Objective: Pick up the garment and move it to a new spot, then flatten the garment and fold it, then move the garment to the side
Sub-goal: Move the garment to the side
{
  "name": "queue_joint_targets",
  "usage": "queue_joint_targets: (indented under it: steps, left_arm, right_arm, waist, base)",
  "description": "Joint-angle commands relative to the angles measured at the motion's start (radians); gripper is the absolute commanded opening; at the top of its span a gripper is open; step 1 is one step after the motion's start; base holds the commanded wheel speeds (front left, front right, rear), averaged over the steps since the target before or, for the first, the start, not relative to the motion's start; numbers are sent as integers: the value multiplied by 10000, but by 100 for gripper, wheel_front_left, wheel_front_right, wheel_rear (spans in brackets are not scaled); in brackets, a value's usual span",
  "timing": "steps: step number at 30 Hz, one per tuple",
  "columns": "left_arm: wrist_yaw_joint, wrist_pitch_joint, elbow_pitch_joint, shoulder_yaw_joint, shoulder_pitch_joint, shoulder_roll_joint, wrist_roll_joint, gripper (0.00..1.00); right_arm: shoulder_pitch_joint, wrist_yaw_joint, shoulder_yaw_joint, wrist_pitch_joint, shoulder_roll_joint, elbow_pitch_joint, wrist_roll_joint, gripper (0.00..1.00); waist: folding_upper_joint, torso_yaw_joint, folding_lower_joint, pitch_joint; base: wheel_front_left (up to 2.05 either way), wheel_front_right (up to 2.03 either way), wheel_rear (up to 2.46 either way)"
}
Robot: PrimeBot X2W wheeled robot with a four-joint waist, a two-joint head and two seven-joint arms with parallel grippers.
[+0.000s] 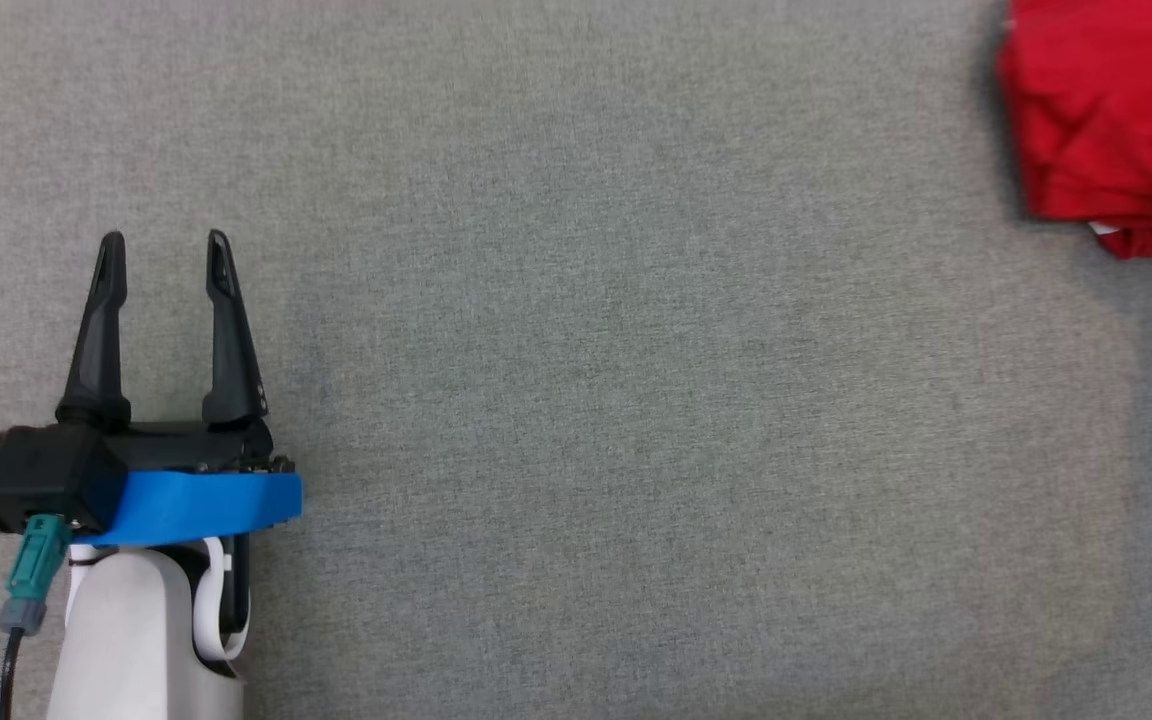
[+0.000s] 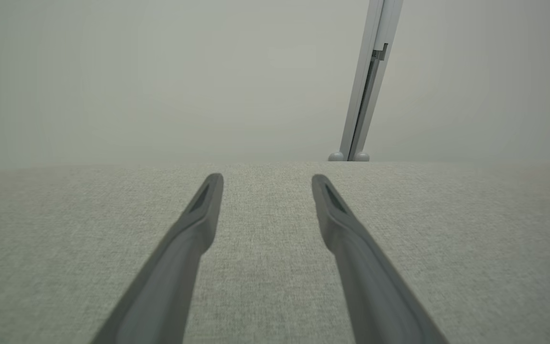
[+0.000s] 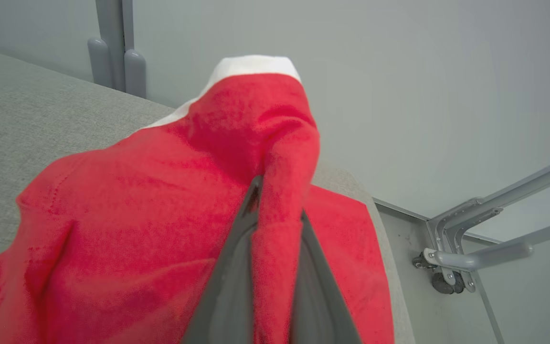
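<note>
**Holding the red cloth by the table's far right side**

The right gripper [image 3: 277, 205] has its two dark fingers squeezed shut on a fold of the soft red garment with a white trim [image 3: 136, 215]. The pinched fold sticks up between the fingers and runs the same way they point. The rest of the red garment hangs down and lies on the grey cloth-covered table [image 3: 17, 95].

From the head view, the red garment [image 1: 1106, 110] sits in the top right corner of the table [image 1: 636, 400]. It looks folded in layers, but part of it is cut off by the picture's edge, so I cannot tell which way its long side runs.

The left gripper [image 1: 166, 240] is at the lower left, well apart from the garment. Its fingers are spread wide and hold nothing. The garment lies far to its right, so the right arm is the near one.

I think the job is near its end: moving the garment to the side.

Nothing lies on the table between the two grippers. The table's edge is just beside the garment, with a grey metal frame and small wheel [image 3: 451, 260] below it. Pulled too far, the garment could slip off.
</note>
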Motion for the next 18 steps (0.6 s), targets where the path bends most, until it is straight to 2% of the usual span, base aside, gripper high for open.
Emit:
queue_joint_targets:
  steps: [1,7,14,15,16,17,18]
  left_arm:
    - [-2,-42,-128,-4,-285,57,61,100]
    - [-9,-42,-350,-54,-467,102,139,100]
    - [-41,-42,-495,-92,-627,183,163,100]
    - [-42,-42,-510,-94,-624,188,168,100]
    - [-32,-42,-531,-92,-608,196,174,100]
    - [-19,-42,-546,-92,-601,197,181,100]
    - [-14,-42,-546,-95,-601,202,182,100]
  right_arm:
    - [-282,-1,-27,80,-505,73,86,0]
    - [-703,-1,23,398,-1394,498,167,0]
    - [-1259,-1,-68,598,-1498,1245,-93,0]
    - [-1344,-1,-62,636,-1440,1371,-147,4]
    - [-1451,-1,-69,588,-1391,1465,-202,22]
    - [-1561,-1,-89,517,-1375,1569,-300,89]
    - [-1623,-1,-91,454,-1360,1692,-392,100]
  waist:
    - [0,94,-1,216]
    - [0,122,-1,562]
    - [0,221,-1,800]
    - [0,237,-1,813]
    - [0,246,-1,826]
    - [0,254,-1,837]
    - [0,273,-1,834]
  base:
    - [0,0,0]
    - [0,0,0]
    - [0,0,0]
    - [0,0,0]
    - [0,0,0]
    - [0,0,0]
    - [0,0,0]
